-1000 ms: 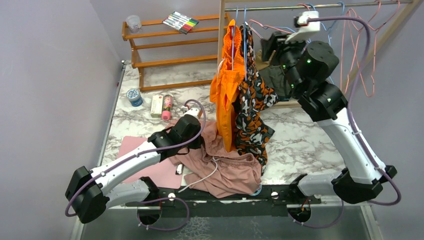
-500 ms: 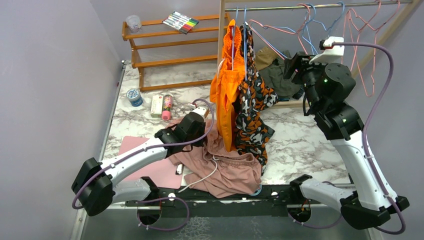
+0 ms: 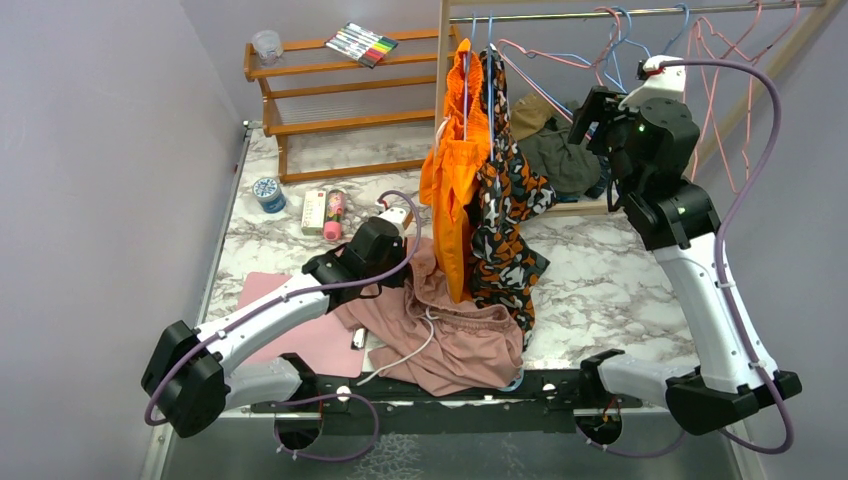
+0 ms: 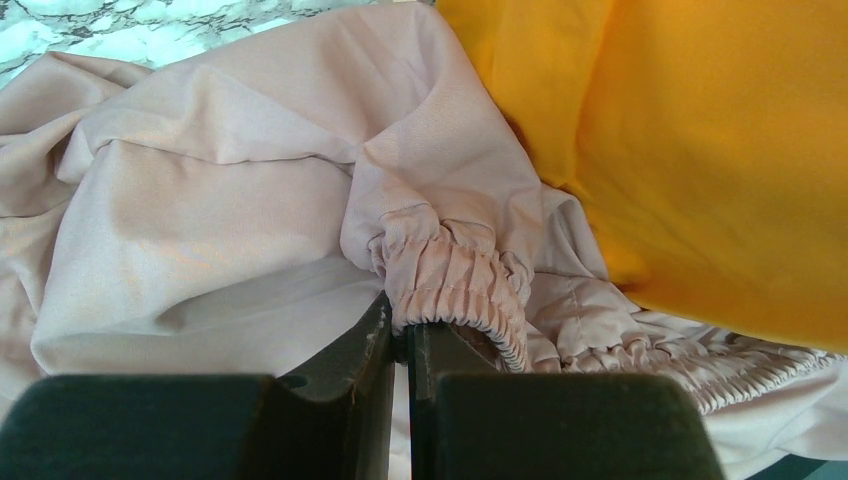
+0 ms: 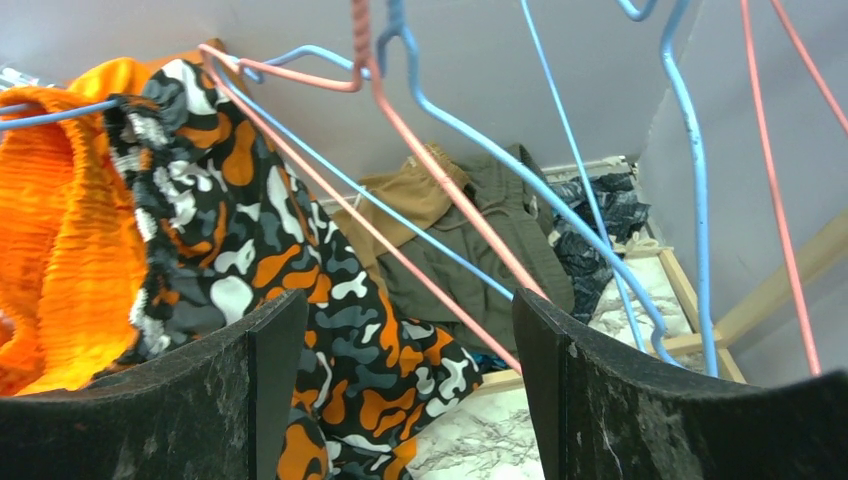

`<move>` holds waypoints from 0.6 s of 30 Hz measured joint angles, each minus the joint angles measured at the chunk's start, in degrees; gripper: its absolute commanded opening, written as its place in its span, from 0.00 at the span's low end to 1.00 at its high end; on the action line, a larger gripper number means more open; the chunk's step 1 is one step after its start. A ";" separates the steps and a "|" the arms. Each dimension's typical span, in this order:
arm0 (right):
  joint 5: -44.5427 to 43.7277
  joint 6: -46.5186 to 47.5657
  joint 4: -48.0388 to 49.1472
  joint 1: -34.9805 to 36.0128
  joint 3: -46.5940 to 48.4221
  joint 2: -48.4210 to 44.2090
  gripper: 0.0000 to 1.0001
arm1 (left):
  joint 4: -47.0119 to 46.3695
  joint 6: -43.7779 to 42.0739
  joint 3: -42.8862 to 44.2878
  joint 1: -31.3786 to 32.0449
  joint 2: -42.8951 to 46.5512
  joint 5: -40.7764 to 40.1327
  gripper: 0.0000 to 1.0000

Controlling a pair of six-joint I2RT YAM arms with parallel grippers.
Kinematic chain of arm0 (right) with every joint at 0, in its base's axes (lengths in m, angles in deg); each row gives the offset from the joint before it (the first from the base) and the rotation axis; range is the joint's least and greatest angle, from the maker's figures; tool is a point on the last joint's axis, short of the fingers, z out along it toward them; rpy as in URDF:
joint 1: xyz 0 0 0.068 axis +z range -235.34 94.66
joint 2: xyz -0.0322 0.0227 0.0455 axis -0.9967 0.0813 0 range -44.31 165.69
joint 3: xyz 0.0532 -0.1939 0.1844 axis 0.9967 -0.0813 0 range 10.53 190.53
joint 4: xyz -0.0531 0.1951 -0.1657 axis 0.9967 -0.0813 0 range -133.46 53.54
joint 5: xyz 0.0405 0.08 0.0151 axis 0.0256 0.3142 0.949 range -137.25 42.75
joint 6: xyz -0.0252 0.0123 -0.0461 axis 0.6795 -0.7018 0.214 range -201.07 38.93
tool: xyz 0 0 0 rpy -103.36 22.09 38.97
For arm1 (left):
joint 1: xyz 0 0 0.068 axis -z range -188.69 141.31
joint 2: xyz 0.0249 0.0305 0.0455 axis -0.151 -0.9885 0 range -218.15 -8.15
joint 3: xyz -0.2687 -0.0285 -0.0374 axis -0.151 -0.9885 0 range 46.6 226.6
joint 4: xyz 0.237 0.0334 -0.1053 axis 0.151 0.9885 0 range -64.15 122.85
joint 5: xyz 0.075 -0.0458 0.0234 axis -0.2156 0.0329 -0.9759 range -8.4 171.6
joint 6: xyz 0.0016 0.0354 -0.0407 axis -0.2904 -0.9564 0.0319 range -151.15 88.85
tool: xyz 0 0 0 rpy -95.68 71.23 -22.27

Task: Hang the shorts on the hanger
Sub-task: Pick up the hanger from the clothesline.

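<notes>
On the marble table (image 3: 620, 285), near its front edge, the shorts (image 3: 455, 340) lie crumpled, with the white drawstring trailing toward the arm bases. The left gripper (image 4: 398, 335) has its jaws almost together, pinching a gathered elastic edge of the shorts. How much cloth sits between them is hidden by the fingers.

Up by the rail, the right gripper (image 5: 400, 350) stands wide and holds nothing. The hanger (image 5: 452, 190) shows between its fingers, its hook cut off at the top of the wrist view. Whether the wire touches a finger I cannot tell. Light-blue hangers (image 5: 695, 180) cross beside it.

Labels on the round tin (image 3: 267, 192), white box (image 3: 314, 211) and pink bottle (image 3: 334, 213) are too small to read. The orange garment (image 3: 450, 190) and camouflage garment (image 3: 505, 200) hang over the far part of the shorts.
</notes>
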 measured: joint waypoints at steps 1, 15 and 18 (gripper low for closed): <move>0.02 -0.15 0.02 -0.52 -0.09 0.20 0.77 | 0.00 -0.02 0.00 -0.04 0.17 0.13 0.12; -1.73 0.57 1.90 -2.80 -3.06 1.05 0.77 | -0.04 -0.17 -0.42 -0.26 0.81 1.31 0.12; -3.02 0.87 2.34 -3.15 -3.56 0.90 0.77 | -0.04 -0.17 -0.39 -0.26 0.81 1.55 0.12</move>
